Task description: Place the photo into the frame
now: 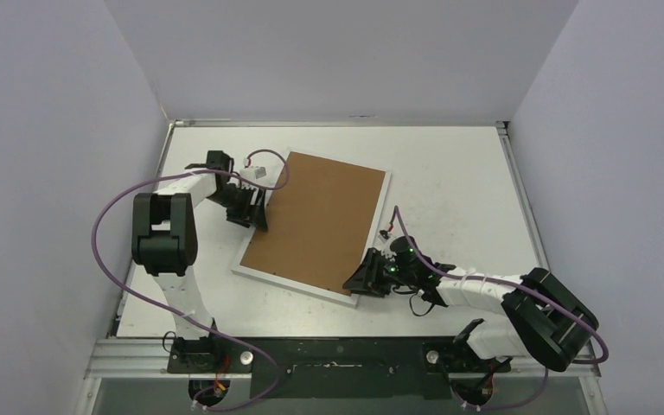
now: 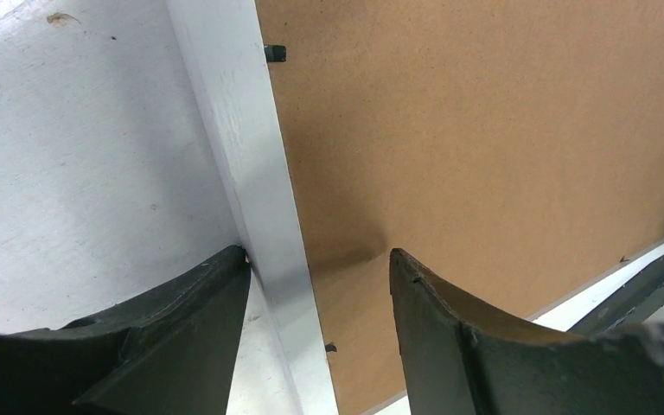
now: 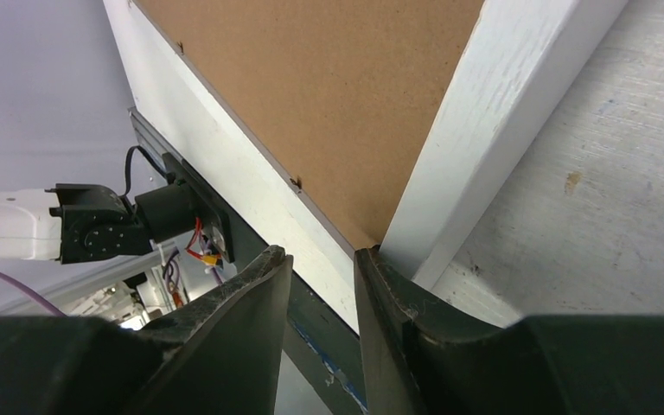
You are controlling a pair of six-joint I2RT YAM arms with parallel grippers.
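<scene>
Fingers (image 2: 173,337) of the left gripper (image 2: 318,252) stand wide astride the face-down frame (image 2: 242,130), the right gripper (image 3: 322,252) narrow-fingered, seemingly bracing its corner.

We see a white counter (image 1: 450,173), scuffed and speckled in places. Directly on it lies the white frame (image 1: 294,287), turned askew, its brown backing board (image 1: 316,220) facing up. Its near right corner is partly hidden, so we cannot say whether it rests flat there.
</scene>
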